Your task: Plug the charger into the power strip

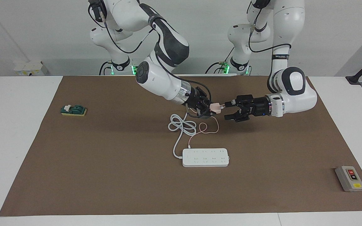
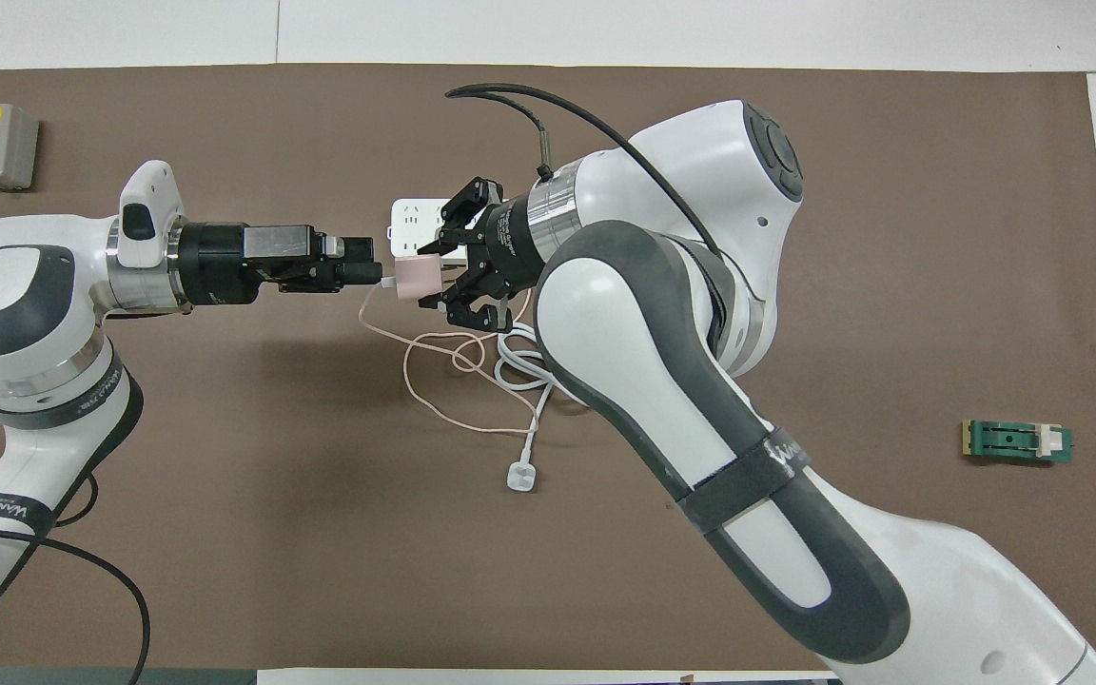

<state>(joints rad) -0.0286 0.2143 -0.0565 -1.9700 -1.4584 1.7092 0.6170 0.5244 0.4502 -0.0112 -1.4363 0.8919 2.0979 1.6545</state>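
Observation:
My right gripper (image 1: 211, 108) is shut on the pale-pink charger (image 1: 215, 108) and holds it in the air over the mat, the cable's plug end pointing toward my left gripper (image 1: 229, 110). The left gripper is open, level with the charger, its upper finger just at the cable's plug. In the overhead view the left gripper (image 2: 372, 276) meets the charger (image 2: 415, 276) end to end, with the right gripper (image 2: 441, 274) around it. The thin pink cable (image 1: 204, 128) hangs down to the mat. The white power strip (image 1: 205, 157) lies flat, farther from the robots; overhead the right gripper partly covers the strip (image 2: 410, 217).
The strip's thick white cord (image 1: 181, 125) lies coiled under the grippers, and its white plug (image 2: 519, 476) lies nearer the robots. A grey button box (image 1: 349, 178) sits toward the left arm's end. A green and yellow block (image 1: 73, 110) sits toward the right arm's end.

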